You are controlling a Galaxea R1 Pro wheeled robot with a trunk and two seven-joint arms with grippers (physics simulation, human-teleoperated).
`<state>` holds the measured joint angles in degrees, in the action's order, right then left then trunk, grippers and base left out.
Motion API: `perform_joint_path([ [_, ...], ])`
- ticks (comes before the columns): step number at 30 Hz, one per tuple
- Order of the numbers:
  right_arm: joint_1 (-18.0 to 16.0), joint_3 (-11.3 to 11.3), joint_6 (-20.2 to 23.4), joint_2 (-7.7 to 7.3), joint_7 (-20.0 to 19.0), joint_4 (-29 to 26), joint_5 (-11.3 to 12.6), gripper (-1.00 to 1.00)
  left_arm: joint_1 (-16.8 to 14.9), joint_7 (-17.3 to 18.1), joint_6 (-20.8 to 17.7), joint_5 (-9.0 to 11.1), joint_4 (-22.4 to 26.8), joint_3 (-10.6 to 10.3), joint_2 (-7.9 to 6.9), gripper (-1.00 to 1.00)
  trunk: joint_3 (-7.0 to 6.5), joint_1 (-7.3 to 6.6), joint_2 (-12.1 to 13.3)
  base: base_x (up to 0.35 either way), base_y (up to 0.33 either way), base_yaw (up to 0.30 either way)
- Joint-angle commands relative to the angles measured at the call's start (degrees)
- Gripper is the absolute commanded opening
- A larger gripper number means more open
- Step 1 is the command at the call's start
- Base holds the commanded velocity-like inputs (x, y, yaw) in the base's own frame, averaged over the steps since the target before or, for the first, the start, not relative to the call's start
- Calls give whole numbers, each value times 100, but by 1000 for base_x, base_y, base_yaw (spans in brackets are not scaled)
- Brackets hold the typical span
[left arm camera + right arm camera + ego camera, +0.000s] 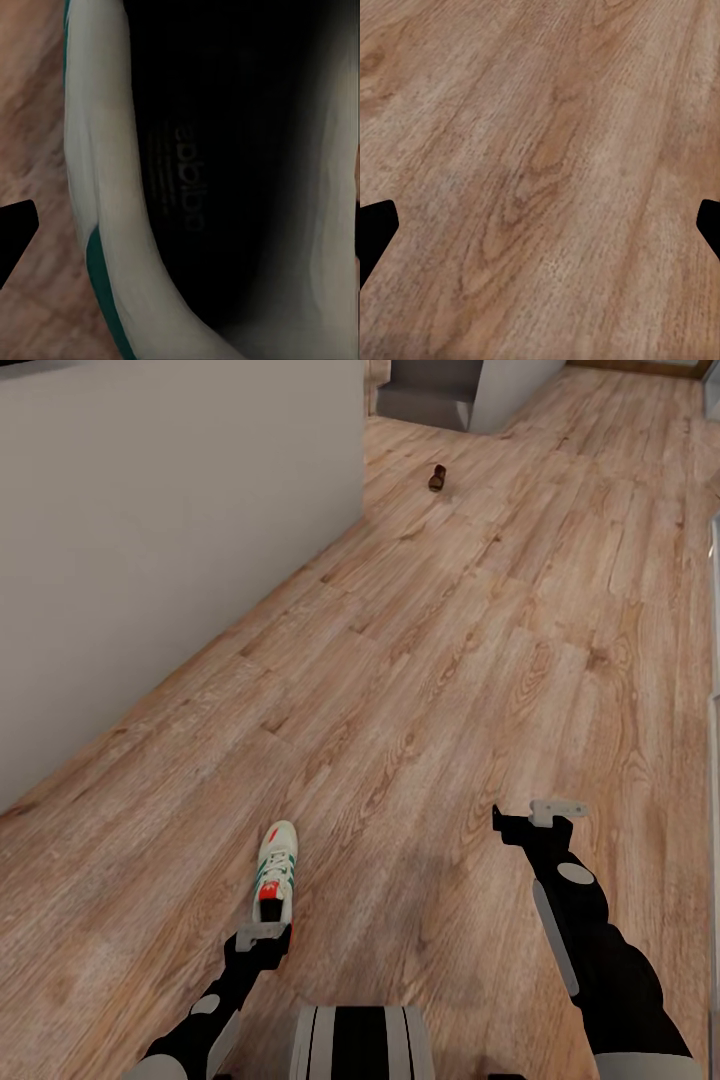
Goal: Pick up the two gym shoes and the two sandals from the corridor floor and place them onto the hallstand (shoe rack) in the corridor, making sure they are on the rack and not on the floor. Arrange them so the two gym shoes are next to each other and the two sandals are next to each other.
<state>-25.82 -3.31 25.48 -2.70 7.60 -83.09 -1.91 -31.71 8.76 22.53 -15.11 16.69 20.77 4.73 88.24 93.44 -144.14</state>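
On the near corridor floor (420, 690), a white gym shoe (276, 872) with green stripes sits between the left hand's open fingers. Right hand (540, 818) hangs spread wide, holding nothing. Far off lies a brown sandal (437, 478), near the grey wall (150, 540).

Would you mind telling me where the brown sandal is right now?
In the head view, one brown sandal lies far up the corridor floor, top centre, just short of the grey hallstand, well away from the gym shoe by the left claw.
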Motion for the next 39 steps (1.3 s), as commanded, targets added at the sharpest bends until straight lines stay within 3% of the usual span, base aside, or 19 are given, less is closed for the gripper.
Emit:
perform_joint_path([
  [1,-2,6,36,-2,13,-6,-19,100,-2,30,15,-45,1,50,5,100,3,-1,-1,0,0,0],
  [19,-2,6,36,-2,13,-6,-19,100,2,30,15,-46,-7,48,9,100,3,-1,-1,0,0,0],
  [20,-2,6,36,-2,13,-6,-19,100,0,30,10,-55,-8,44,11,-100,3,-1,-1,0,0,0],
  [39,-2,6,36,-2,13,-1,-21,100,6,12,24,-18,-8,67,-21,-100,3,-1,-1,0,0,0],
])
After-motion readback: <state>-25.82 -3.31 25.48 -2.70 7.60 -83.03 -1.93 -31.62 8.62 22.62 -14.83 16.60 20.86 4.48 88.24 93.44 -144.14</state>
